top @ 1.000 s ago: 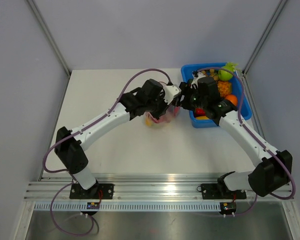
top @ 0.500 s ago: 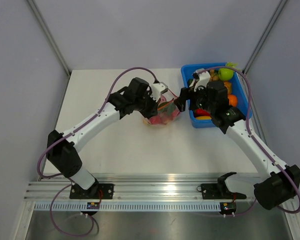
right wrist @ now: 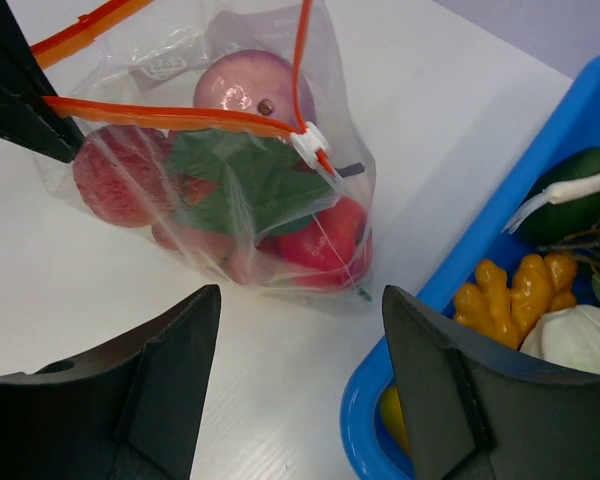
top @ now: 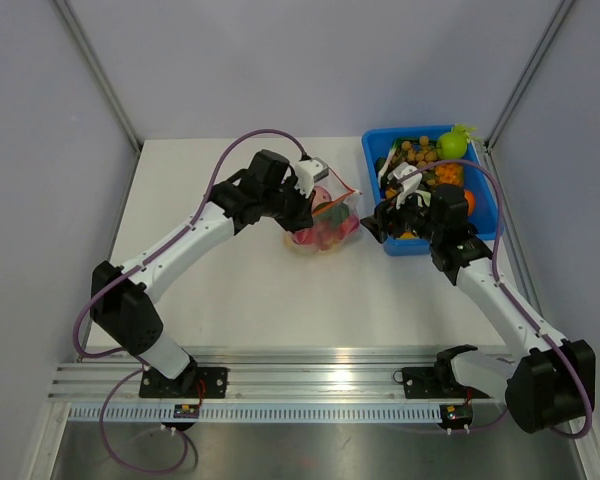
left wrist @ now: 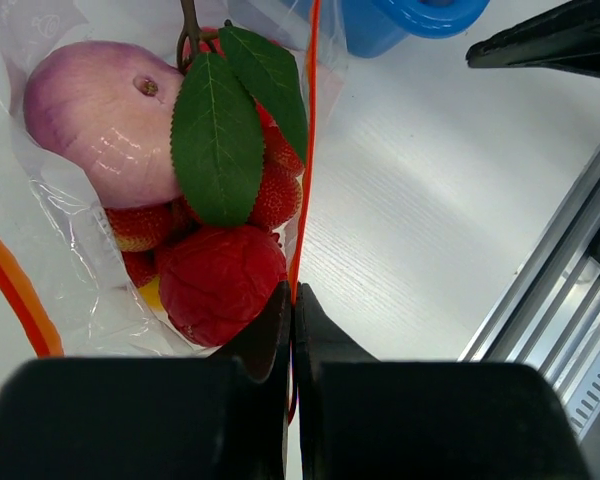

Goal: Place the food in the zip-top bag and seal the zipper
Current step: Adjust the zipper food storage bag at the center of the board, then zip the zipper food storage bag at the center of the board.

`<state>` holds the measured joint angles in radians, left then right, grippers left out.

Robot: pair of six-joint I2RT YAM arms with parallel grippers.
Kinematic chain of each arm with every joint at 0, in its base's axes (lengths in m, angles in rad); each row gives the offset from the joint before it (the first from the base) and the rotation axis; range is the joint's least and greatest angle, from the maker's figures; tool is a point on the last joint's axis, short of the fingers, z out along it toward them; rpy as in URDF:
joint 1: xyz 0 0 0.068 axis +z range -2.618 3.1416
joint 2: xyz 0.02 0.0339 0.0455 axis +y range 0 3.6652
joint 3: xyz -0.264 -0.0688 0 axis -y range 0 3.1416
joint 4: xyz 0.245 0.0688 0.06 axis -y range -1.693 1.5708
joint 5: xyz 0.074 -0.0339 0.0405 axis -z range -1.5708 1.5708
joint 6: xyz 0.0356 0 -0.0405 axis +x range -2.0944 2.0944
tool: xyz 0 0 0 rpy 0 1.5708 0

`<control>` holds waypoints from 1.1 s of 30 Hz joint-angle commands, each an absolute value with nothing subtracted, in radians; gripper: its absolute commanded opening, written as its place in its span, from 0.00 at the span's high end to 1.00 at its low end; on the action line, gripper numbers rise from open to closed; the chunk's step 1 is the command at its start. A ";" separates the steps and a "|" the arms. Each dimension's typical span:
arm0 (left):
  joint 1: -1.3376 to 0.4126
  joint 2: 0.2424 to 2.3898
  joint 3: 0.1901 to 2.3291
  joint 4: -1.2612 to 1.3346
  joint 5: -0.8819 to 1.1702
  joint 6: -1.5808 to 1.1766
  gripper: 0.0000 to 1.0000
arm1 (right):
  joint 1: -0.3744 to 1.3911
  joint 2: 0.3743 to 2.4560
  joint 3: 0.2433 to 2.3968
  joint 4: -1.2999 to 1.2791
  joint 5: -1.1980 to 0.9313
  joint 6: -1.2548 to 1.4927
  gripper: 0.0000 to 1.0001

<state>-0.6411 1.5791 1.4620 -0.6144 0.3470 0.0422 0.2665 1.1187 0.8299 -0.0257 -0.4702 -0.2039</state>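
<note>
Left fingers (left wrist: 278, 322) stay pinched on the zipper (left wrist: 309, 150); right fingers (top: 377, 222), spread and empty, have backed toward 4 o'clock.

Zip-top bag (right wrist: 215, 150) holds food (right wrist: 245, 195); blue bin (right wrist: 362, 430) beside.

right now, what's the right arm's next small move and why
Probably ease the open right gripper forward onto the white slider: the left gripper pins the zipper, the food sits in the zip-top bag, and its mouth gapes open.
</note>
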 commanded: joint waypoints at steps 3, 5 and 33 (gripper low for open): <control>-0.640 1.532 1.456 -0.538 0.399 0.021 1.00 | 0.268 1.150 0.841 0.161 -0.577 -0.244 0.30; -0.638 1.532 1.454 -0.538 0.400 0.023 1.00 | 0.268 1.173 0.848 0.181 -0.589 -0.229 0.32; -0.638 1.520 1.424 -0.532 0.426 0.006 1.00 | 0.267 1.359 0.894 0.330 -0.695 -0.213 0.49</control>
